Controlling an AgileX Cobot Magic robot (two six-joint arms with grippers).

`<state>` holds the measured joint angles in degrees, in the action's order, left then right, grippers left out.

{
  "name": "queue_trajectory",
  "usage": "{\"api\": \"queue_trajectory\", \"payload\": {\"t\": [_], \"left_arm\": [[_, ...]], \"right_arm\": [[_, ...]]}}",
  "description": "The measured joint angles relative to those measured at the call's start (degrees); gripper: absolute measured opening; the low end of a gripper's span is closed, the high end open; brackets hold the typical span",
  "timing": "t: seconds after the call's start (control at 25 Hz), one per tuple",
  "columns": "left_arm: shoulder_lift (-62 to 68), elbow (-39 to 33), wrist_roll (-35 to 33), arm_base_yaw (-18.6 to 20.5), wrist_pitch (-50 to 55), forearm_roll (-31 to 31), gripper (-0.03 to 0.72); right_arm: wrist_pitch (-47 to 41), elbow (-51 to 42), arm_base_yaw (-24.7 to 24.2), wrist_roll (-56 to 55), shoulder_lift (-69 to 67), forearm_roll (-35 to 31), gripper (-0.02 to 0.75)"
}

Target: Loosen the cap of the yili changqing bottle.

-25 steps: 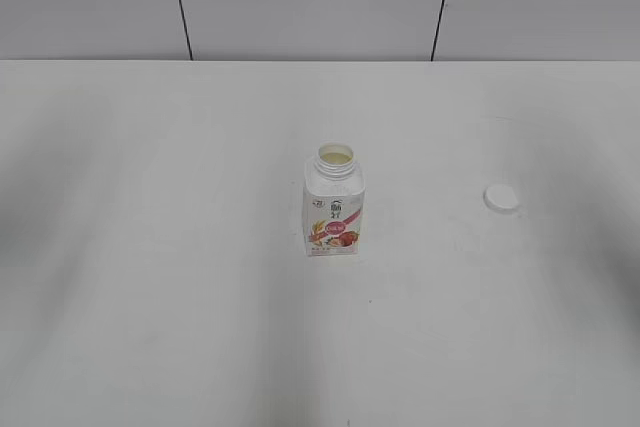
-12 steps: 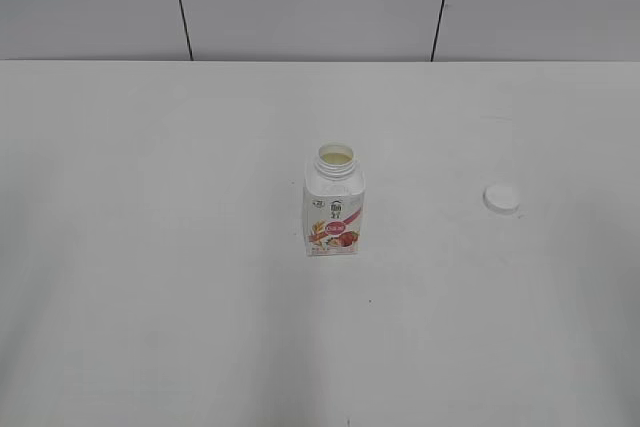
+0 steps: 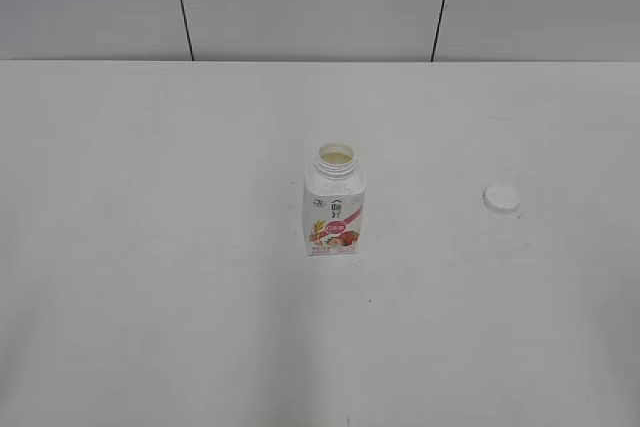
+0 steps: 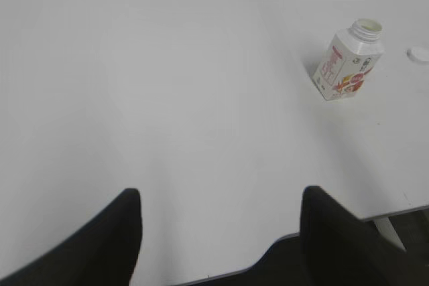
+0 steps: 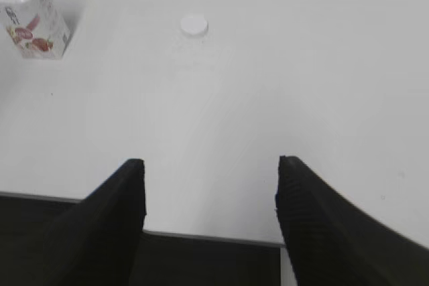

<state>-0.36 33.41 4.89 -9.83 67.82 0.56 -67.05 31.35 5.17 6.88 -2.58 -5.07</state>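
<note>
With the cap (image 3: 501, 198) lying off at the frame's right and the bottle (image 3: 334, 204) standing open at center, both grippers, left gripper (image 4: 221, 232) and right gripper (image 5: 211, 216), are hanging apart and empty, so the task is looking finished.

Glossy plastic bottle (image 3: 334, 205), matt table (image 3: 150, 247).

Cap (image 5: 194, 25) on table (image 5: 281, 78), off bottle (image 5: 33, 21).

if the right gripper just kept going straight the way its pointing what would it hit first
Probably bare table. The right gripper is open and aimed ahead over the table edge. The cap lies slightly left of that line, the yili changqing bottle far left. Depth is unclear, so the cap might be grazed.
</note>
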Motion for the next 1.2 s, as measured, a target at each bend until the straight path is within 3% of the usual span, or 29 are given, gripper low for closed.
{"api": "queue_trajectory", "payload": {"t": [0.36,0.92,1.2], "left_arm": [[-2.5,-3.3,-1.6,0.0,-6.3,0.5,0.438],[-2.5,-3.7,-2.1,0.1,-7.1,0.2,0.436],[-2.5,-3.7,-2.2,3.7,-7.1,0.1,0.436]], "right_arm": [[3.1,-1.6,0.0,0.2,3.0,-0.2,0.491],[4.1,-2.0,0.0,0.2,3.0,1.0,0.491],[4.1,-2.0,-2.8,0.2,3.0,1.5,0.491]]}}
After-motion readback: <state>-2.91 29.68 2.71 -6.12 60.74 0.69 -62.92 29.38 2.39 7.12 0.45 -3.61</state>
